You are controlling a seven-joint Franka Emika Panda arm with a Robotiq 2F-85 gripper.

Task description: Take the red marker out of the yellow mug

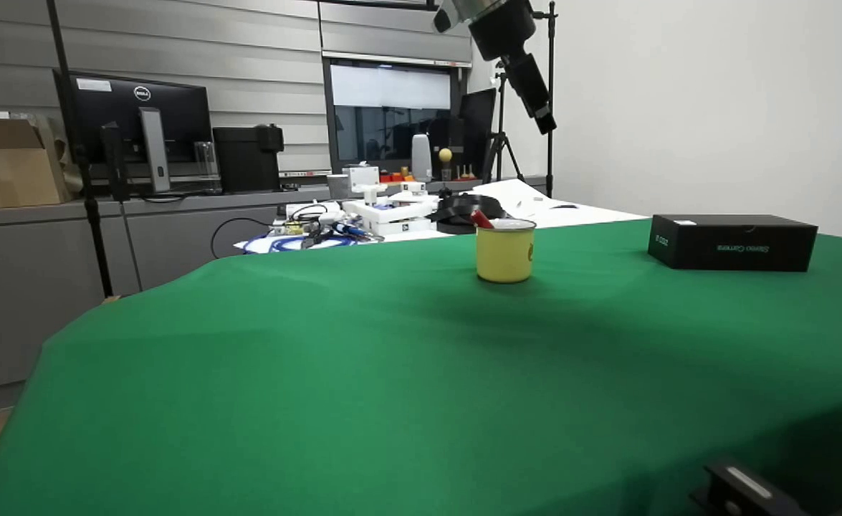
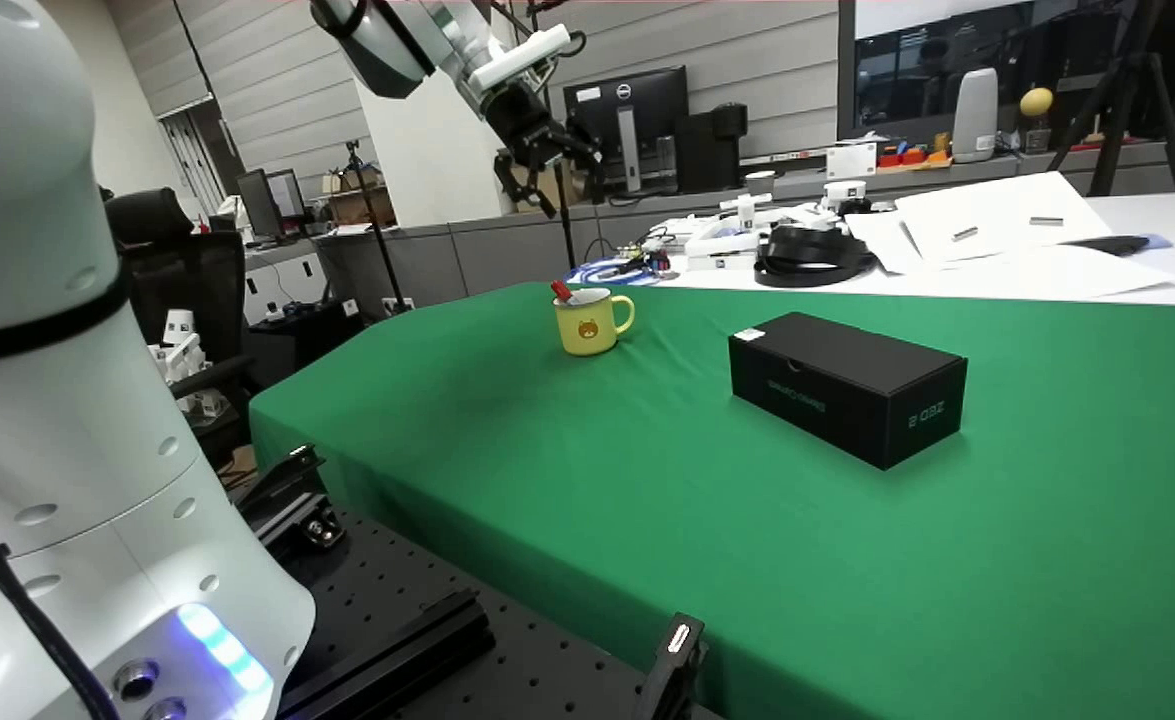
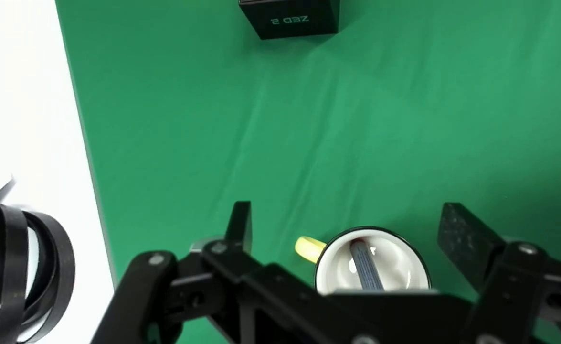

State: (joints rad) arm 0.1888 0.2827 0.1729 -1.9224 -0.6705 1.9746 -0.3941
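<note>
While the red marker [image 2: 561, 291] leans inside the yellow mug [image 2: 584, 327], its red end above the rim, the gripper [image 3: 346, 213] hangs well above, fingers spread, holding nothing. Step judged: approach. Next move calls for aligning over the protruding end, descending, then closing.

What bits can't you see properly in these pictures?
Handle: in an exterior view, hidden behind the yellow mug.
Red marker: wrist view, sticking-up end hidden by the end effector; both exterior views, lower part hidden inside the mug.
Black box: wrist view, cut off by the top edge.
</note>
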